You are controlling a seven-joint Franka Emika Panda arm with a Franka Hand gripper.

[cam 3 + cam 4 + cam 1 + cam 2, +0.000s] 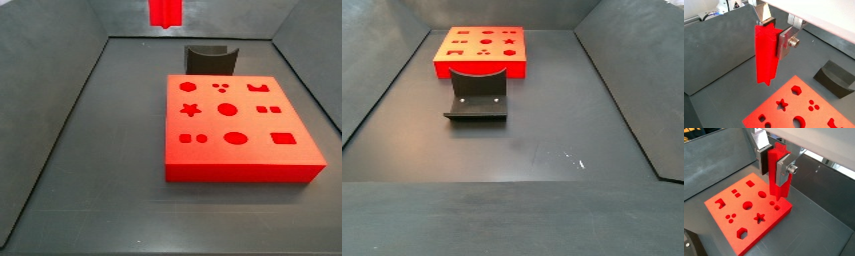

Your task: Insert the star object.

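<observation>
Your tool (773,31) is clenched on the long slim bright red star peg (765,55) — hanging upright, well above the big flat red block with shaped holes (747,213) on the table (94,190).

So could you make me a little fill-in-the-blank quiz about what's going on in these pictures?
1. The gripper is shut on the star object, whose colour is ____.
2. In both wrist views the star object hangs ____ the red block, not touching it.
3. The star-shaped hole in the red block is ____; nothing is in it yet.
4. The dark grey curved holder rests on the floor ____ the red block.

Missing words: red; above; empty; beside
</observation>
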